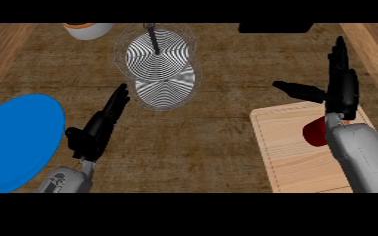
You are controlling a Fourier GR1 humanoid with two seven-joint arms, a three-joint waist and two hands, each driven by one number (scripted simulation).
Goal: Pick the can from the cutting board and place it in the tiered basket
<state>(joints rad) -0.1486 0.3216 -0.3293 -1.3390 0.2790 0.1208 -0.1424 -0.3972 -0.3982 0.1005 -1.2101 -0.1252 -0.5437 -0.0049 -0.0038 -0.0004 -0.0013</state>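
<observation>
A dark red can [314, 132] lies on the light wooden cutting board [291, 150] at the lower right, mostly hidden behind my right forearm. Above the board's far edge my right hand [341, 87] is open, its fingers straight and pointing away, its thumb stuck out to the left. It does not hold the can. The wire tiered basket [159, 65] stands at the upper middle of the counter, its two round tiers seen from above. At the lower left my left hand [97, 127] rests open, fingers pointing toward the basket.
A blue plate [26, 140] lies at the left edge, close to my left hand. A white bowl with an orange rim and a dark inside [87, 30] sits at the far left back. A black object [275, 27] stands at the back right. The counter is brown wood.
</observation>
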